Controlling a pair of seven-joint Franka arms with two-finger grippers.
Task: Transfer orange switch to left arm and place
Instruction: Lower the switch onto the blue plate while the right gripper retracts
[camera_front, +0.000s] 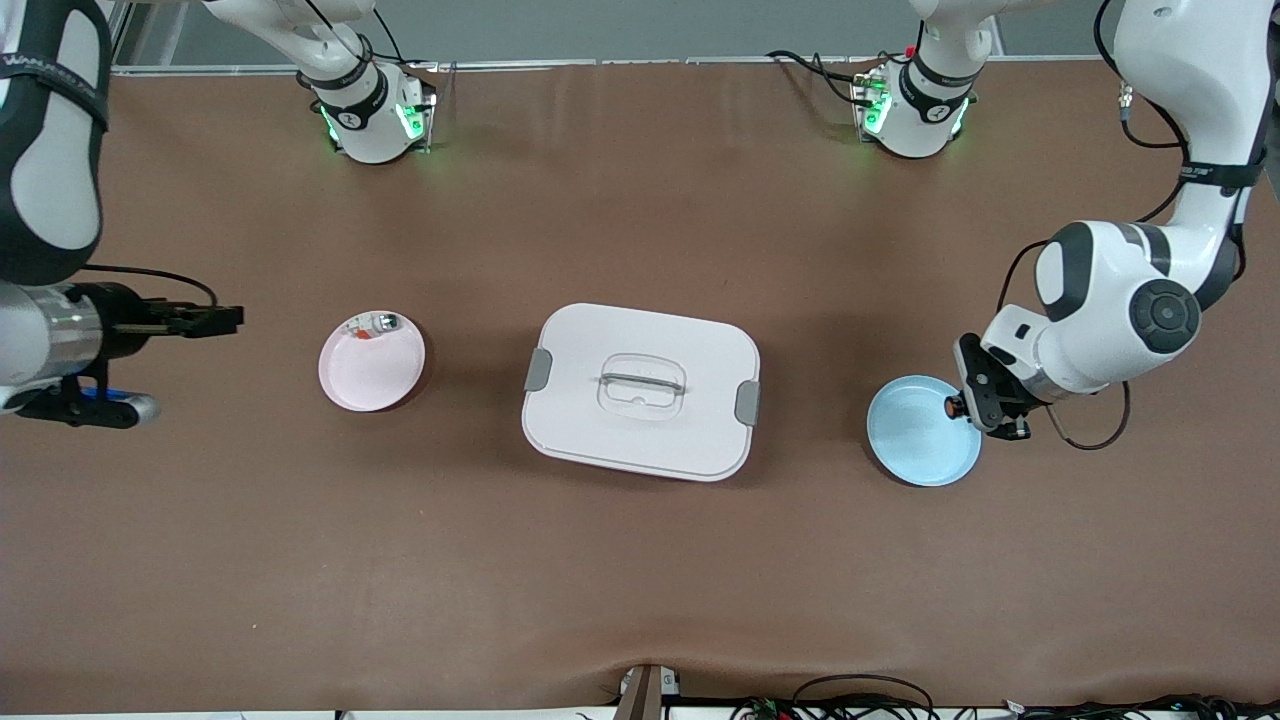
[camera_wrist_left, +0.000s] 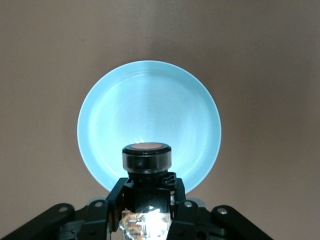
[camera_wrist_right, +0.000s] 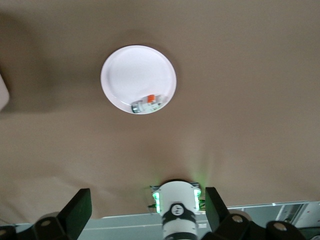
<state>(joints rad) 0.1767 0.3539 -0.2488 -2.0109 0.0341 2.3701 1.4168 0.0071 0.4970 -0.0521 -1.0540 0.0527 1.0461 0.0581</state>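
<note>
left gripper (camera_front: 972, 408): fingers clenched on orange switch (camera_front: 951, 407), held over blue plate (camera_front: 915, 440), box's (camera_front: 640, 390) 3 o'clock | right gripper (camera_front: 205, 320): parked, fingers released, pink plate's (camera_front: 372, 372) 9 o'clock

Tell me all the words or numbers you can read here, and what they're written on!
"WIN..." lettering runs along a black band on the white right arm; the rest is too blurred to read.
A black band on the white left arm carries small white lettering, too small to read.
A round white mark sits on each arm base, unreadable.
The large white plastic box, round pink plate and round blue plate show no words.
</note>
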